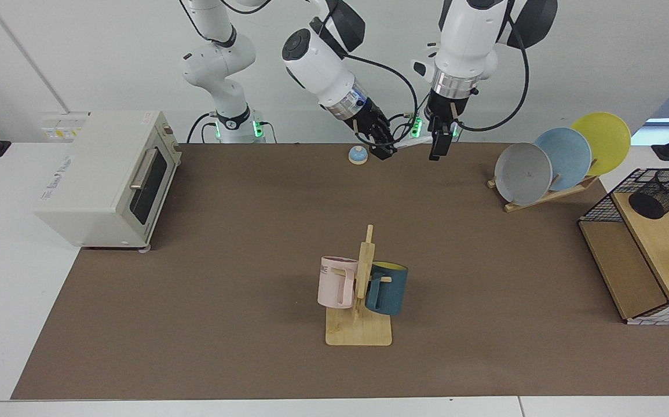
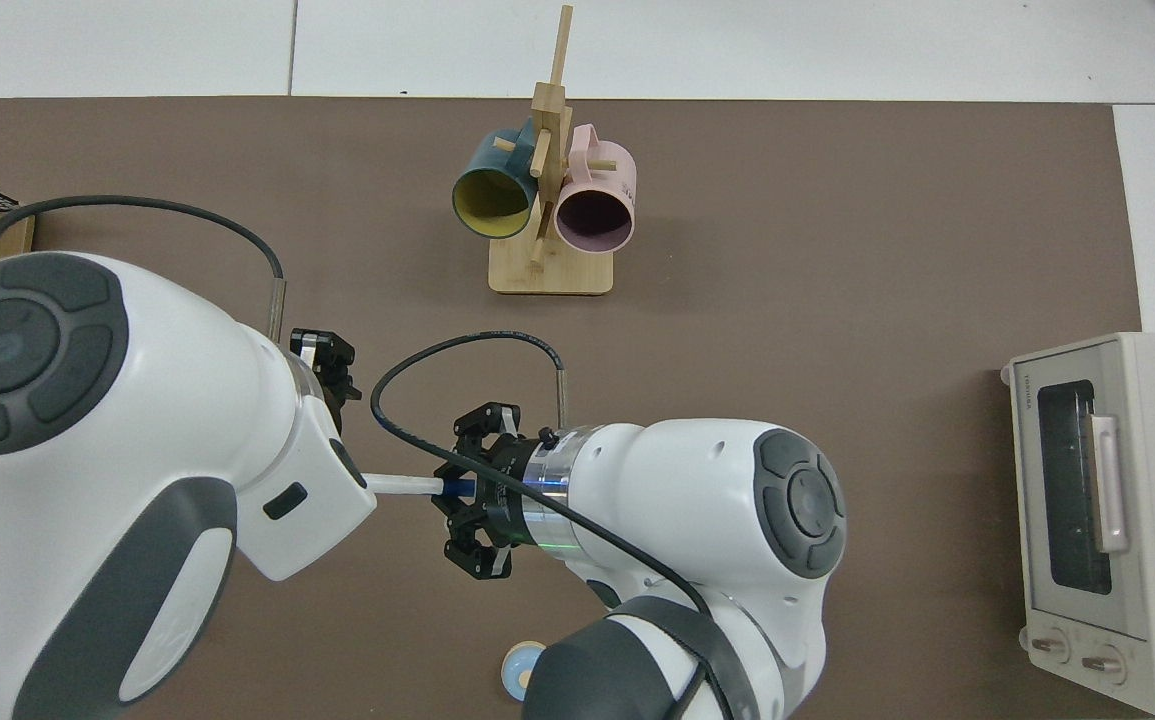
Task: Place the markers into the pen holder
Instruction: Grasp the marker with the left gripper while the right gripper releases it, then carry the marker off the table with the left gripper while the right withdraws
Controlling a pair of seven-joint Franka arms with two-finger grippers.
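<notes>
My right gripper is shut on the marker, a slim white pen held level above the back of the mat. In the facing view its free end points toward my left gripper. That gripper hangs pointing down right at this end. In the top view the left arm's hand covers the marker's free end. The pen holder, a small black mesh cup, stands on the wooden shelf of a wire basket at the facing view's far right. It is out of the top view.
A wooden mug rack with a pink mug and a teal mug stands mid-mat. A toaster oven sits at one end. A plate rack is near the basket, and a small blue dome is at the back edge.
</notes>
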